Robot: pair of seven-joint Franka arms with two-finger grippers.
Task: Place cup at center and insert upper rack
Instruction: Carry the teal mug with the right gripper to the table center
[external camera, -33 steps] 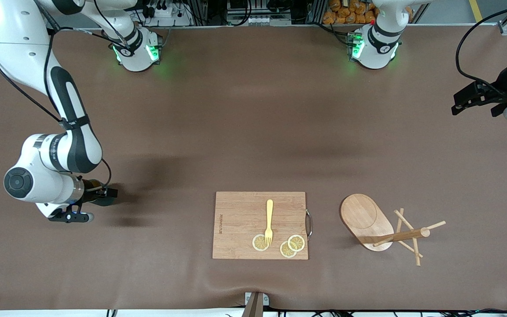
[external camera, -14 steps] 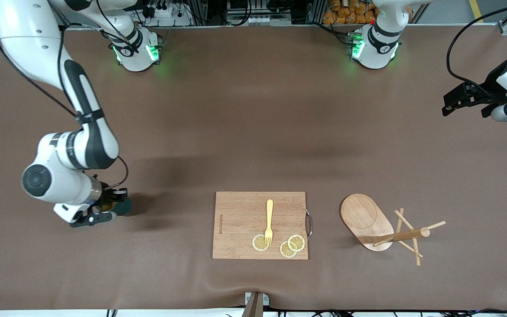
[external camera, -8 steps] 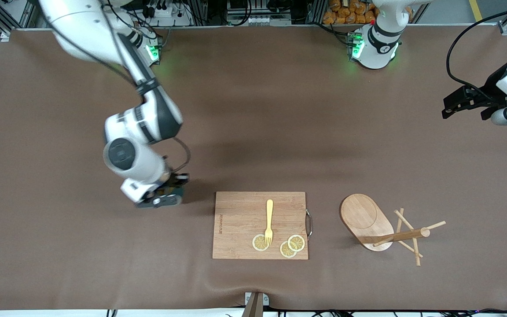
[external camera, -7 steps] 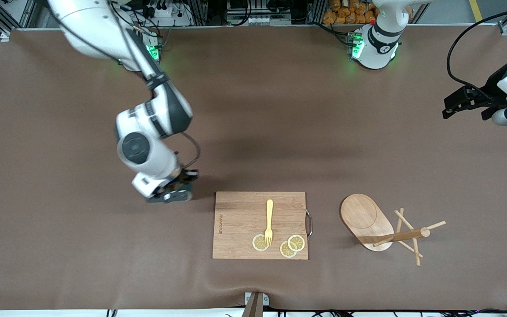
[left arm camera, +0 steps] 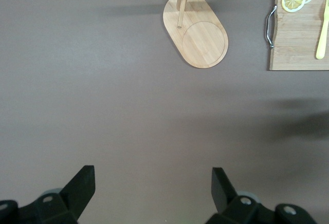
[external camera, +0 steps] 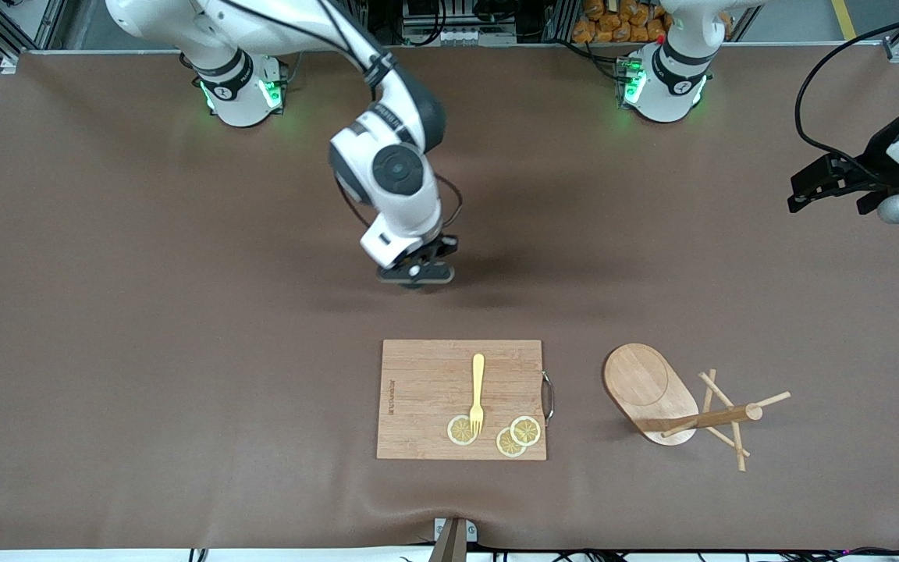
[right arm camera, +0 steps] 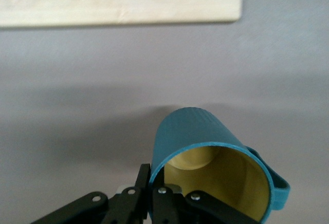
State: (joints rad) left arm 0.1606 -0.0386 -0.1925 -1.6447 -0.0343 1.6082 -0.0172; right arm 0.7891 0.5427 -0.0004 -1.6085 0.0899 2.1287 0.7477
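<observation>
My right gripper point(external camera: 417, 272) clamps the cup point(right arm camera: 205, 170) by its rim over mid-table, above bare cloth farther from the camera than the board point(external camera: 426, 398). My left gripper point(left arm camera: 151, 193), open, waits.

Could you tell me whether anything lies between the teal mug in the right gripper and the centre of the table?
Nothing visible does. The right gripper holds the teal mug with the yellowish inside over bare brown table; the wooden cutting board lies nearer the camera.
</observation>
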